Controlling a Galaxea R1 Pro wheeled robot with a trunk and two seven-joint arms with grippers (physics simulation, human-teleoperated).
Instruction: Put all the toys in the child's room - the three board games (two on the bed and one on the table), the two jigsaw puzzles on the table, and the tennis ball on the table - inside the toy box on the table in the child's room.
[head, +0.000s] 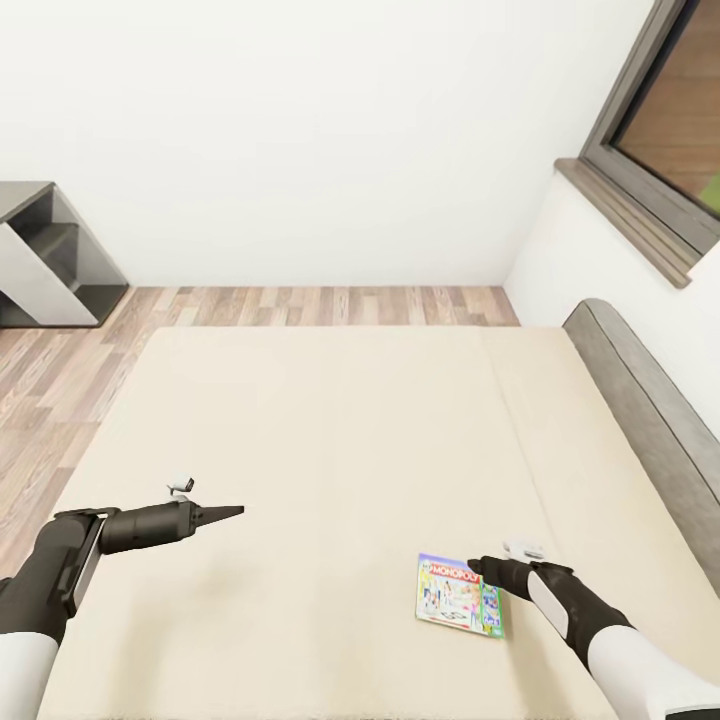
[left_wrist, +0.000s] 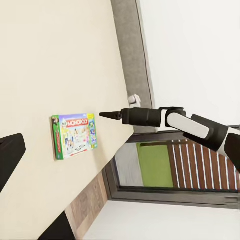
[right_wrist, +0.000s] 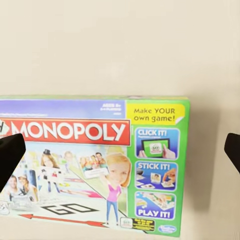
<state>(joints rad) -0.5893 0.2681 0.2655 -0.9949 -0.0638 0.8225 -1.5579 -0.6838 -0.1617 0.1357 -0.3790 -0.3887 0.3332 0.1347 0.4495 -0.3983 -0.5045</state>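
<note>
One board game (head: 458, 595), a Monopoly box with a white, blue and green cover, lies flat on the beige bed (head: 330, 440) near its front right. My right gripper (head: 480, 567) hovers just above the box's right end, open, with the dark fingertips (right_wrist: 10, 155) standing either side of the cover (right_wrist: 95, 170) and nothing gripped. My left gripper (head: 225, 513) hangs over the mattress well to the left of the box, open and empty; from its wrist camera I see the box (left_wrist: 74, 135) and the right arm's gripper (left_wrist: 107, 115) beside it.
A low grey headboard (head: 640, 400) runs along the bed's right side under a grey-framed window (head: 670, 120). Wood-plank floor (head: 300, 305) lies beyond the bed, with a grey stepped unit (head: 50, 260) at the far left by the white wall.
</note>
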